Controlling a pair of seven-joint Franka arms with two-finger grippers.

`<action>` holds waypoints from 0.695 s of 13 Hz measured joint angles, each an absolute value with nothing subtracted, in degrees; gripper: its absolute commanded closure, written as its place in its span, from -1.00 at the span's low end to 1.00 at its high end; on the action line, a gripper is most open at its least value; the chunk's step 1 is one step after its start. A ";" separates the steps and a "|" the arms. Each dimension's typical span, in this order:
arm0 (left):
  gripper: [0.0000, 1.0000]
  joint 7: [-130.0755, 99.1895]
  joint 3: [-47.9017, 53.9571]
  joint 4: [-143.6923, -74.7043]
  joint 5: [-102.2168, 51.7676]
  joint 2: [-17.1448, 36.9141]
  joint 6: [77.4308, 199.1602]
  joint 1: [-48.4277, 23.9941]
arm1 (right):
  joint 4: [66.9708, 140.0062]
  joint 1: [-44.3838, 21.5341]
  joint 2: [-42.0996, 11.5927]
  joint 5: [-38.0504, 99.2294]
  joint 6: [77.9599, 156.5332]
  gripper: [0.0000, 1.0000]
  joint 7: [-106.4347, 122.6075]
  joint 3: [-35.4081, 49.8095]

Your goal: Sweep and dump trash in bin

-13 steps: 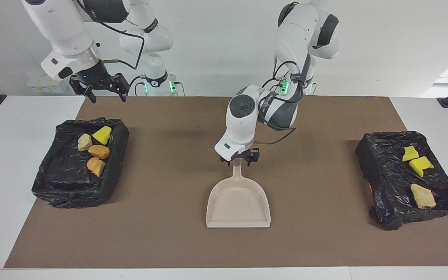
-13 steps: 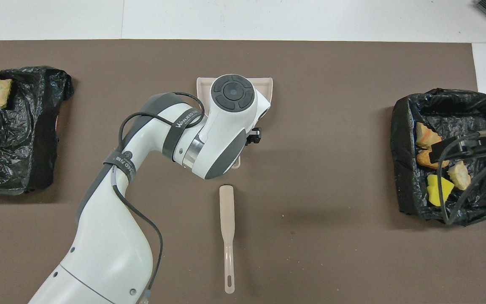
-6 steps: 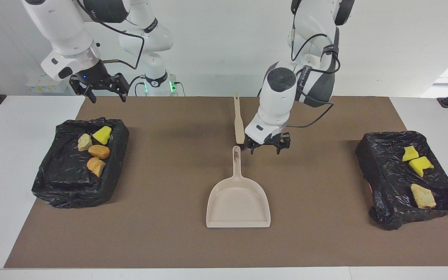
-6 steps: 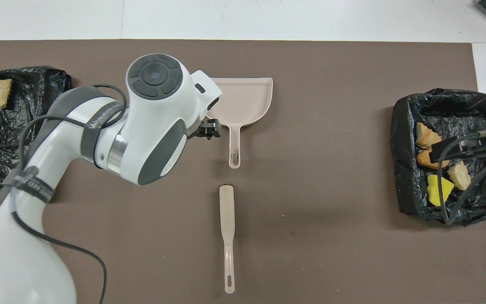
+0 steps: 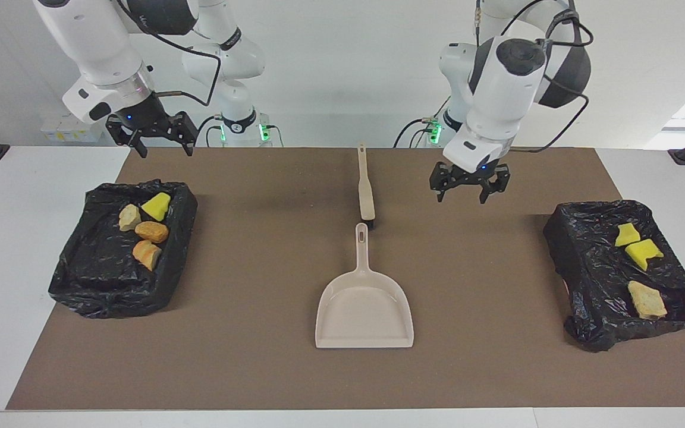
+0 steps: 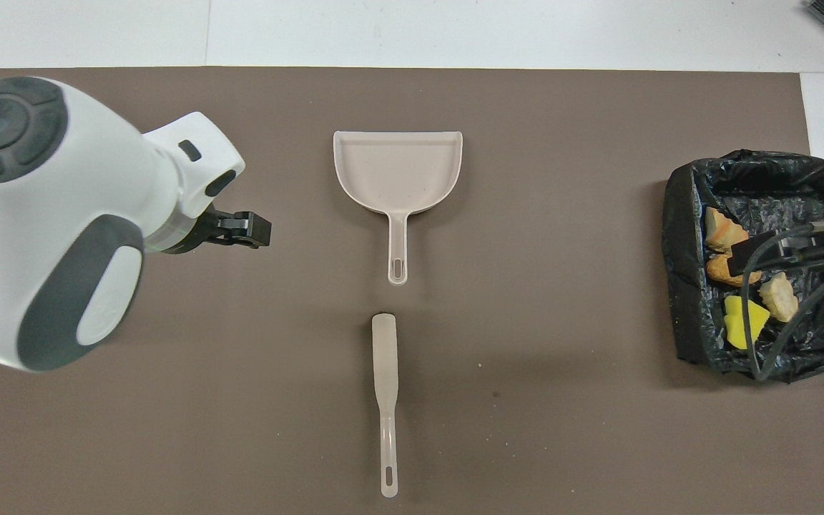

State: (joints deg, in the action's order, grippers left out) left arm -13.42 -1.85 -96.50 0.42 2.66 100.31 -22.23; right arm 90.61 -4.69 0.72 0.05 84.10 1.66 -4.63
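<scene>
While both jaws hang wide and empty, trash (image 5: 143,229) lies binned, yellow spongy, tan, orange-brown lumps.

Only the dustpan (image 5: 364,309) and brush (image 5: 366,185) lay mid-desk, end to end. Open mat (image 5: 259,356) stretched between them and each bin (image 5: 113,279).

Two black-lined bins (image 5: 122,249) (image 5: 625,273) sit at the worktop's three and nine o'clock, holding seven trash chunks: three yellow (image 5: 157,206), two tan (image 5: 129,217), two orange-brown (image 5: 151,231). One dustpan (image 5: 364,309), one brush (image 5: 365,184), two arms.
</scene>
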 measured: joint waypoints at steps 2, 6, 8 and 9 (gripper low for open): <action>-1.00 -12.83 -1.90 -97.05 0.42 0.82 98.88 -20.42 | 90.61 -4.69 0.72 0.05 84.10 -1.00 1.66 -4.63; -1.00 -6.82 -1.95 -96.88 0.45 -1.81 98.18 -16.46 | 90.61 -4.69 0.72 0.05 84.10 -1.00 1.66 -4.63; -1.00 -1.48 -2.03 -95.26 0.46 -3.46 95.94 -13.05 | 90.61 -4.69 0.72 0.05 84.10 -1.00 1.66 -4.63; -1.00 0.86 -2.06 -93.98 0.46 -3.94 94.97 -11.42 | 90.61 -4.69 0.72 0.05 84.10 -1.00 1.66 -4.63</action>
State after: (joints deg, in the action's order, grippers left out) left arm 0.86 -2.06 -93.98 0.46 -3.94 94.97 -11.42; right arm 90.61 -4.69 0.72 0.05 84.10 1.66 -4.63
